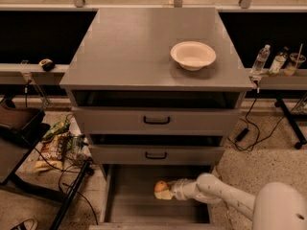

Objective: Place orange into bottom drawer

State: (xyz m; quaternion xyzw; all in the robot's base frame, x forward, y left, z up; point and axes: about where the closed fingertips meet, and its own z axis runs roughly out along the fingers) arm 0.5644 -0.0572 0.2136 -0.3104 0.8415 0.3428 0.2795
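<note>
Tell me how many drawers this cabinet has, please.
3. The top drawer and the middle drawer sit stacked under the cabinet top. The bottom drawer is pulled out, and the end effector holds the orange over it.
</note>
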